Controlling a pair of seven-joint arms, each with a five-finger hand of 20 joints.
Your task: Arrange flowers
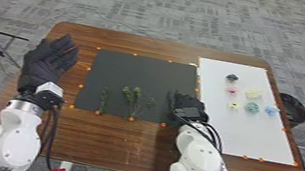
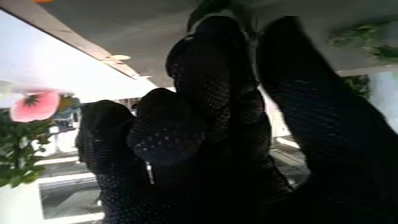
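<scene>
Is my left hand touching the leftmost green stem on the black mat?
Apart. The head view shows the left hand off the left side of the black mat, with brown tabletop and mat showing between it and that stem.

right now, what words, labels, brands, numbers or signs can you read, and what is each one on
None can be read.
White sheet: no lettering I can make out.
Black sheet: none I can make out.
Orange marks: too small to tell.
Left arm: too small to tell.
</scene>
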